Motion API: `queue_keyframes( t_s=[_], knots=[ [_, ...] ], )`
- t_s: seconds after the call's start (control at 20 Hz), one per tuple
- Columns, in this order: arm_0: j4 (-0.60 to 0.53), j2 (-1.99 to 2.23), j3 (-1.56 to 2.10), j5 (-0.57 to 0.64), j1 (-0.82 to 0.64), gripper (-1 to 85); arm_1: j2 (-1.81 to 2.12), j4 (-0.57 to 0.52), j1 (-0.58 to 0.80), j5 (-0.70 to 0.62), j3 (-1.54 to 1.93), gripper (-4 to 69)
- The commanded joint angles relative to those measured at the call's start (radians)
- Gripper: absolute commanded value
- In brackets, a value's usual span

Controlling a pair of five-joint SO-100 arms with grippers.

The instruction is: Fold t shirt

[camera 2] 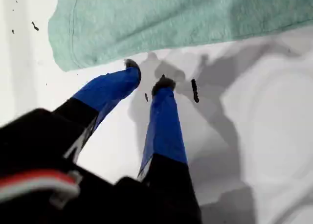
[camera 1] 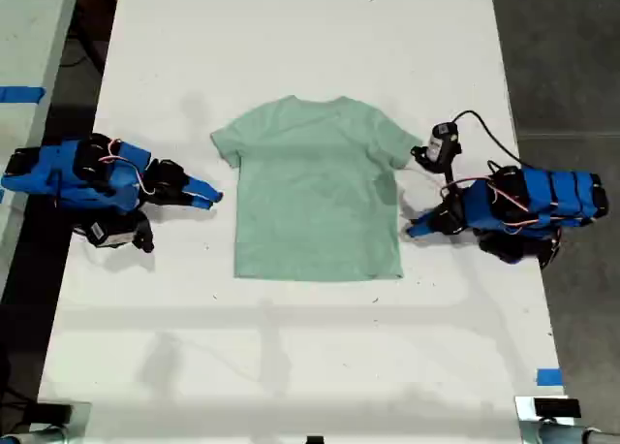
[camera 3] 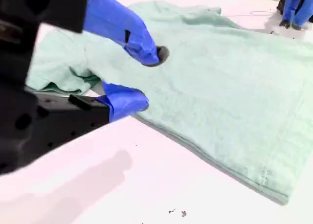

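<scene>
The pale mint-green t shirt lies flat, face up, in the middle of the white table, neck toward the exterior view's top. My first gripper is on the arm at the exterior view's right. Its blue fingers rest low on the table, slightly open, just short of the t shirt side edge near the hem corner; my first gripper holds nothing. My second gripper, on the arm at the exterior view's left, stands open beside the opposite side edge, below the sleeve. The t shirt fills the view beyond my second gripper.
The white table runs well past the shirt toward the exterior view's top and bottom. A black module with a cable sits by the shirt's sleeve at the exterior view's right. Blue tape marks the table edge. Dark floor borders both sides.
</scene>
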Motion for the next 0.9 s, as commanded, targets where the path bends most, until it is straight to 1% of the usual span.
queue_keyframes(
  t_s=[0.0,0.05,0.1,0.15,0.2,0.25,0.3,0.35,0.4,0.45,0.5,0.55,0.6,0.65,0.7,0.75,0.8,0.85],
  knots=[
    [0.005,0.002,0.044,-0.009,0.002,11.2,0.014,-0.017,1.427,0.506,0.044,10.2],
    [0.005,0.002,0.044,-0.009,0.002,11.2,0.018,-0.005,1.295,0.276,-0.012,17.1],
    [0.005,0.002,0.044,-0.009,0.002,11.2,0.018,-0.012,1.112,0.143,-0.055,13.9],
    [0.005,0.002,0.044,-0.009,0.002,11.2,0.018,-0.072,1.042,0.216,-0.049,16.5],
    [0.005,0.002,0.044,-0.009,0.002,11.2,0.018,-0.173,0.923,0.207,-0.031,18.1],
    [0.005,0.002,0.044,-0.009,0.002,11.2,0.018,-0.367,0.785,0.124,-0.017,7.9],
    [0.005,0.002,0.044,-0.009,0.002,11.2,-0.018,-0.514,0.738,0.140,-0.025,0.2],
    [0.005,0.002,0.044,-0.009,0.002,11.2,-0.232,-0.534,0.756,0.149,-0.163,0.9],
    [0.005,0.002,0.044,-0.009,0.002,11.2,-0.626,-0.436,0.801,0.123,-0.442,5.2],
    [0.005,0.002,0.044,-0.009,0.002,11.2,-0.989,-0.304,0.824,0.095,-0.736,8.3],
    [0.005,0.002,0.044,-0.009,0.005,11.2,-1.227,-0.186,0.830,0.060,-0.988,6.9],
    [0.005,0.002,0.044,-0.009,0.005,11.2,-1.345,-0.135,0.864,0.014,-1.155,1.2],
    [0.005,0.002,0.044,-0.009,0.003,11.2,-1.396,-0.137,0.899,-0.034,-1.239,-0.1],
    [0.005,0.002,0.044,-0.009,0.003,11.2,-1.384,-0.170,0.957,0.017,-1.243,0.6],
    [0.005,0.002,0.044,-0.009,0.003,11.2,-1.376,-0.212,0.997,-0.048,-1.247,0.6],
    [0.005,0.002,0.044,-0.009,0.003,11.2,-1.447,-0.161,1.037,-0.084,-1.315,0.6],
    [0.005,0.002,0.044,-0.009,0.003,11.2,-1.562,-0.086,1.072,-0.078,-1.381,9.3],
    [0.005,0.002,0.044,-0.009,0.003,11.2,-1.646,-0.057,1.095,-0.026,-1.382,20.9]
  ],
)
